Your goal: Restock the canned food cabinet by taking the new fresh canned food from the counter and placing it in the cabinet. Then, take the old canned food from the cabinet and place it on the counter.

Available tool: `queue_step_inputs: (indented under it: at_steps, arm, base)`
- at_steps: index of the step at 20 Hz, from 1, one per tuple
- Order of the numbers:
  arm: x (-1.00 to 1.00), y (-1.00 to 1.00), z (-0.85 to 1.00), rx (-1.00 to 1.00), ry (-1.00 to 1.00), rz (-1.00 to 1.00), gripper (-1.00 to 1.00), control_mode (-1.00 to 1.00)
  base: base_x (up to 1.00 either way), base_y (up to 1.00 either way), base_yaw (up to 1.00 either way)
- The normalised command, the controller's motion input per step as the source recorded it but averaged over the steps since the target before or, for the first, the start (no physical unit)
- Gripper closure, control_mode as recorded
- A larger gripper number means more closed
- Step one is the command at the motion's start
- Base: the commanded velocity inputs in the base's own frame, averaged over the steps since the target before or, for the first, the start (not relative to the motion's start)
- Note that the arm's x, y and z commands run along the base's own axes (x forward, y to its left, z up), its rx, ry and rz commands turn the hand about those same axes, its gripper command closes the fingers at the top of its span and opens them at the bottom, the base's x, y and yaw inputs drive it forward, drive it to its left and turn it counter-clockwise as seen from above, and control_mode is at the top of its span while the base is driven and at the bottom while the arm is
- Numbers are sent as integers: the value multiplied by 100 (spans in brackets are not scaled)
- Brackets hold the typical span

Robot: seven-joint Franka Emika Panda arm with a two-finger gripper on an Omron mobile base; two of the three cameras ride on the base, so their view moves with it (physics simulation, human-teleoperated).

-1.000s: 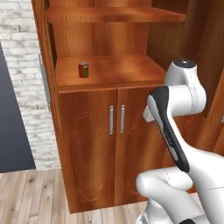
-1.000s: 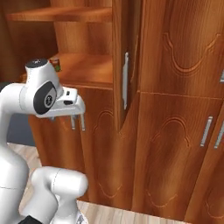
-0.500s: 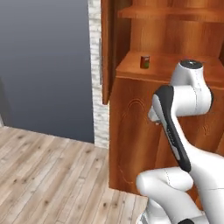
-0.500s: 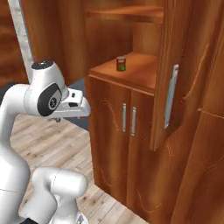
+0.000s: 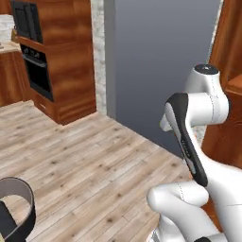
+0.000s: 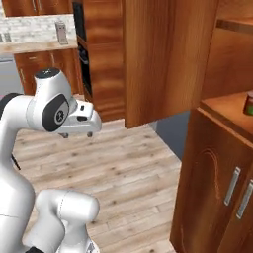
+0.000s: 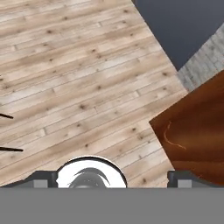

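The canned food cabinet [image 6: 212, 163] stands at the right of the right base view, reddish-brown, with slim silver handles on its lower doors and one upper door [image 6: 163, 54] swung open. On its open shelf, cut by the picture's right edge, stands the old canned food [image 6: 248, 103]. A strip of the cabinet [image 5: 232, 90] shows behind the arm in the left base view. My gripper [image 6: 77, 134] hangs open and empty over the floor, well left of the cabinet. In the hand view the gripper [image 7: 113, 177] looks down on planks beside a cabinet corner [image 7: 197, 131]. The counter is out of view.
Pale wood plank floor [image 5: 80, 156] spreads to the left. A grey wall panel [image 5: 160, 61] stands behind the arm. A wood unit with a built-in oven [image 5: 35, 66] and a stone worktop [image 6: 29, 45] lie farther back. A dark ring-shaped thing [image 5: 16, 208] sits at the lower left.
The whole picture has swung as the base turns: the cabinet has slid to the right edge of both base views. The arm keeps its pose and the gripper stays open.
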Motion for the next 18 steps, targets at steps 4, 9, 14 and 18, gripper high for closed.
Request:
queue_step_inputs:
  at_steps: [4,9,14,18]
  arm:
    - [0,0,0,0,0,0,-100,100]
    - [0,0,0,0,0,0,-100,100]
    - [0,0,0,0,0,0,-100,100]
    - [0,0,0,0,0,0,-100,100]
  base:
    - [-22,0,100]
    - [-9,0,100]
    - [-6,0,100]
    - [-7,0,99]
